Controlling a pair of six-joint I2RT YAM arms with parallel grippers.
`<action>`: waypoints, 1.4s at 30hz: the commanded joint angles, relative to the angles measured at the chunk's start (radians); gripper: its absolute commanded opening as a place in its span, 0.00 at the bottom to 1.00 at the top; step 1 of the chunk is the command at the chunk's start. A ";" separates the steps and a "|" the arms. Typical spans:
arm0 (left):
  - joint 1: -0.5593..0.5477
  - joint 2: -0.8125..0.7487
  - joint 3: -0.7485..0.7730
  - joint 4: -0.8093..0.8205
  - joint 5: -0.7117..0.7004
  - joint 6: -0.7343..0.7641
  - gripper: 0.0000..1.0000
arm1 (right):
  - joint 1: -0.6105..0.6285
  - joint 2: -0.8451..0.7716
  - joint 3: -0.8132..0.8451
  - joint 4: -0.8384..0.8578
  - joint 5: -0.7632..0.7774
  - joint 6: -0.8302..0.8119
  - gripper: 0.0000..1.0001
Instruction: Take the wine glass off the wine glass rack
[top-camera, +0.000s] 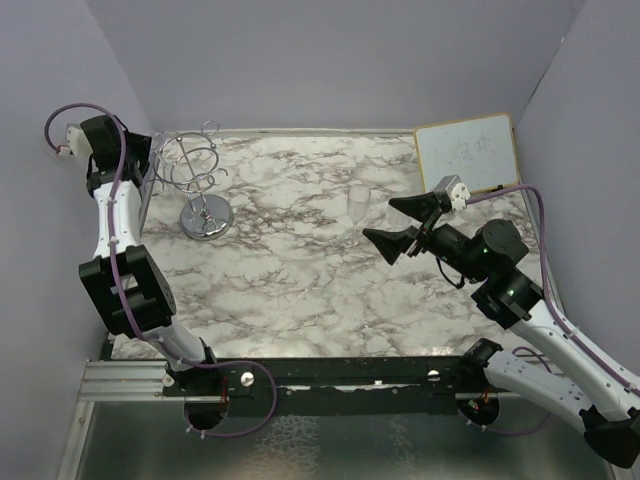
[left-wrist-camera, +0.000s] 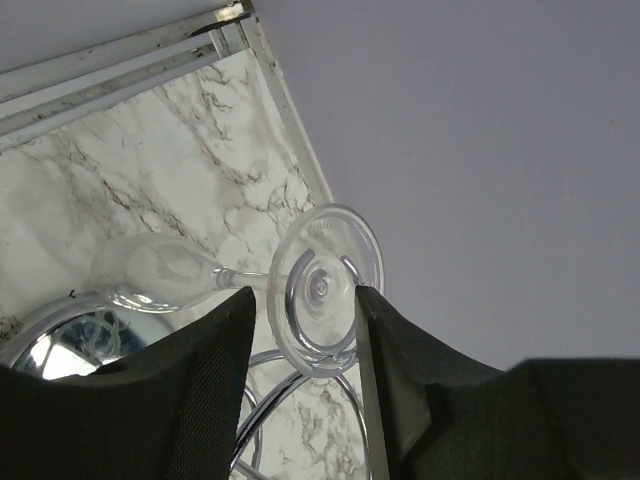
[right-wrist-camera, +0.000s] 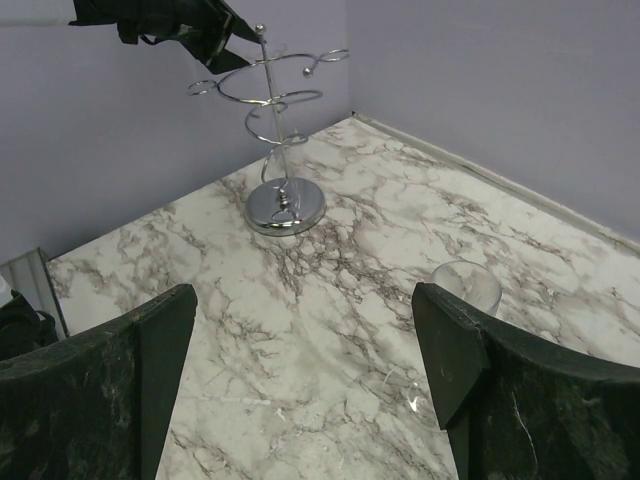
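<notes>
Left wrist view: left tool (left-wrist-camera: 305, 300) is spread, one dark finger on each side of the wine glass (left-wrist-camera: 320, 285). Cannot tell whether either finger touches the foot. The glass hangs on the wine glass rack (left-wrist-camera: 50, 350), its round foot seated in a chrome loop at the top. The foot faces the camera and the bowl points away, towards the rack's mirror base. The long axis runs foot to bowl, roughly alongside the post, so I judge the glass is inverted.

Top view: the left arm covers the rack's left side and the hanging glass is not readable. Right tool (top-camera: 380, 222) is spread and empty, well right of the rack. A second glass (top-camera: 357, 200) stands upright on the table (top-camera: 300, 290), between the rack and that tool.

Right wrist view: the left tool is at the rack's top loops. The hung glass is too faint to make out.

Step in hand, as I judge it, is the grasp:
- Pinch at the foot or the stem just under it.
- Ease the foot out through the loop's open end.
- Keep the axis steady.
- Go slowly, since a snagged foot would likely tip the rack.
</notes>
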 joint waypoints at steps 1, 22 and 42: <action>-0.011 0.012 0.038 -0.015 -0.021 0.017 0.45 | 0.004 0.000 -0.009 0.032 -0.010 0.010 0.90; -0.013 -0.012 0.026 -0.016 -0.046 0.025 0.23 | 0.004 -0.005 -0.011 0.033 -0.006 0.010 0.90; -0.013 -0.054 -0.011 0.026 -0.029 -0.031 0.05 | 0.005 -0.007 -0.010 0.033 -0.009 0.012 0.90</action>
